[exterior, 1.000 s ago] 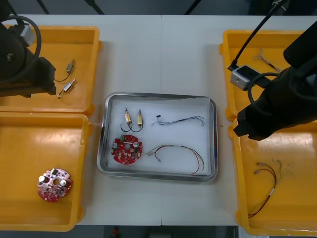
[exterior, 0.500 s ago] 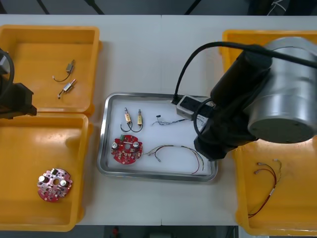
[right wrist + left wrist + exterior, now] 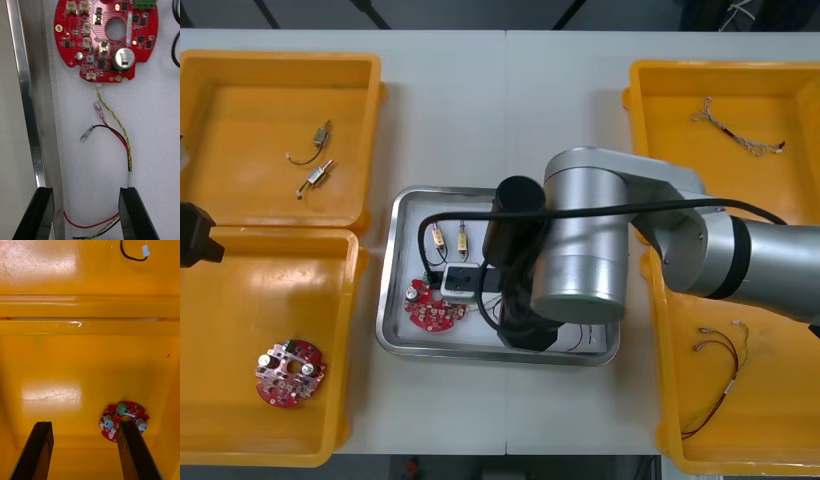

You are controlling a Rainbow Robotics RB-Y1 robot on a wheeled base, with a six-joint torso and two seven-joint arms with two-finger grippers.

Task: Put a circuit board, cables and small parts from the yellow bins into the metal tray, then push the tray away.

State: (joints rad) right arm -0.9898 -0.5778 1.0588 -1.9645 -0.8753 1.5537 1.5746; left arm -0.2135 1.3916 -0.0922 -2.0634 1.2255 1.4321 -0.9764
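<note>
Both wide apart: right fingers (image 3: 130, 215) above the tray's (image 3: 23, 93) cable (image 3: 119, 132), left fingers (image 3: 36, 453) over a yellow bin (image 3: 56, 363).

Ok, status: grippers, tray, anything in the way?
Right gripper open over tray. Left gripper open over left yellow bin. Tray holds circuit board; red and yellow cable lies between right fingers.

— What's lying in the metal tray (image 3: 388, 300)?
— A round red circuit board (image 3: 427, 312), flat; two small metal parts (image 3: 450, 238) near it; a red and yellow cable (image 3: 114, 125) ending just beside it.
</note>
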